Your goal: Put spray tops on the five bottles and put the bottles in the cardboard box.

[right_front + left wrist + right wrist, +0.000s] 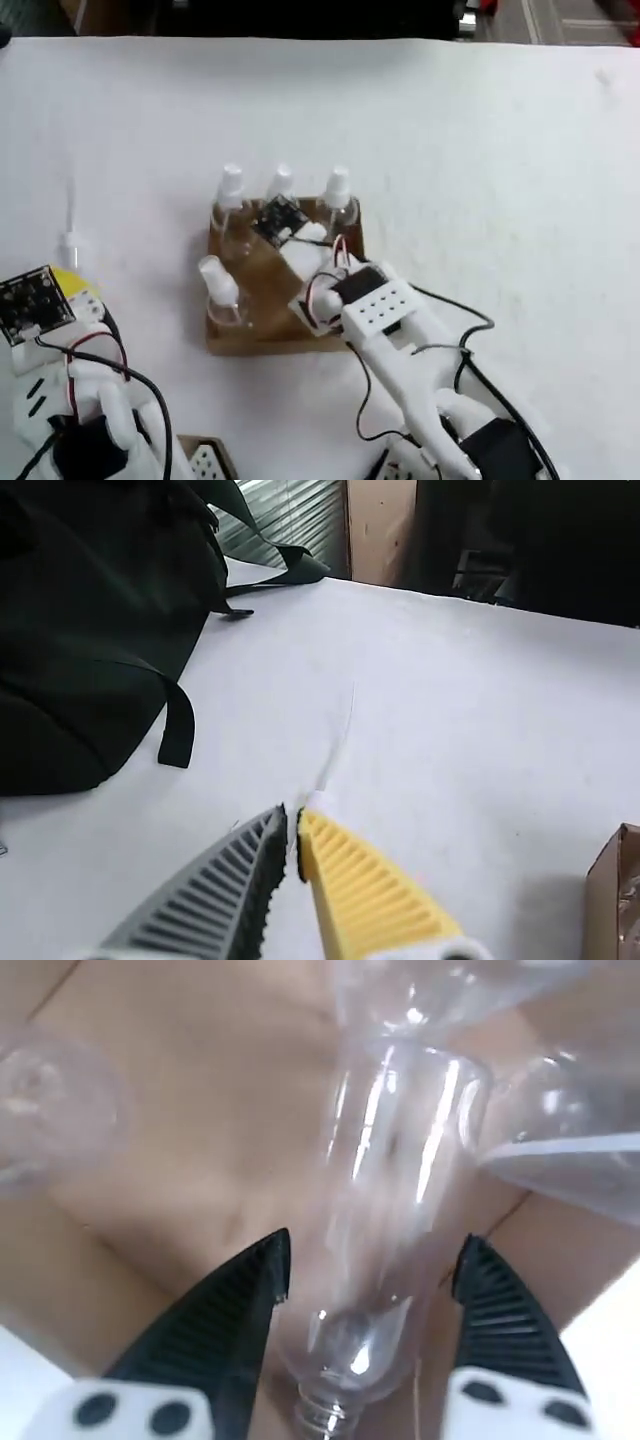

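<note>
- Status: the left end effector [292, 820] is closed almost fully, grey and yellow jaws pinching a small white spray top [318, 800]. It hangs above the table [480, 150], well apart from the cardboard box [270, 340].
- Status: the right end effector [370, 1250] is inside the box with its black jaws spread wide. It straddles the uncapped bottle [390, 1160] and grips nothing that can be confirmed.
- Four topped bottles [281, 185] stand in the box, so the fitting of the last top is judged to be the step in hand.
- Procedure: close the right jaws on the bottle body, not on the threaded neck. Close gently, because the thin clear wall will likely flex and slip.
- Procedure: lift the bottle straight out so that it does not knock the neighbouring bottles.
- Procedure: present the neck upright and steady. Thread the dip tube [345, 720] into the opening before seating the top.
- Not determinable: whether the jaw pads touch the bottle wall.
- Not determinable: whether the bottle lies flat or leans, as its neck end is cut off in the right wrist view.
- Obscured: in the high view the right wrist covers the uncapped bottle.
- Hard to trace: the dip tube is thin and pale against the white table.
</note>
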Robot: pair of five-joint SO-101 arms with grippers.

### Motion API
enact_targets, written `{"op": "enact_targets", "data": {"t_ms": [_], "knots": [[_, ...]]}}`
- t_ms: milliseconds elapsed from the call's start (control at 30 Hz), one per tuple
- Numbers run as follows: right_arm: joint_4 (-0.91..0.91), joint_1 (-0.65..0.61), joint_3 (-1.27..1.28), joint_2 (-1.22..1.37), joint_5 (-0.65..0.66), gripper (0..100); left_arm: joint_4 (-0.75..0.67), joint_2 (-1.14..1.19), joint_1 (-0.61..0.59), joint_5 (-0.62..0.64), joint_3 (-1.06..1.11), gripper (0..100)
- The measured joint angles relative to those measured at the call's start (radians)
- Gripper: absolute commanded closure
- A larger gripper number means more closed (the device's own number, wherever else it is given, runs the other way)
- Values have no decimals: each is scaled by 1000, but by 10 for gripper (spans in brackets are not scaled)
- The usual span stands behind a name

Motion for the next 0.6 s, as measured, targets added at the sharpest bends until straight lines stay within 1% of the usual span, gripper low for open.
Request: {"op": "enact_targets", "data": {"t_ms": [67, 100, 300, 400, 600], "knots": [[-15, -3, 8, 0, 0, 773, 0, 0, 0, 0, 0, 977], [-20, -3, 12, 0, 0, 794, 0, 0, 0, 0, 0, 977], [-29, 2, 14, 0, 2, 985, 0, 0, 0, 0, 0, 977], [-38, 2, 14, -2, 2, 964, 0, 0, 0, 0, 0, 977], [-40, 2, 12, -2, 2, 983, 0, 0, 0, 0, 0, 977]]}}
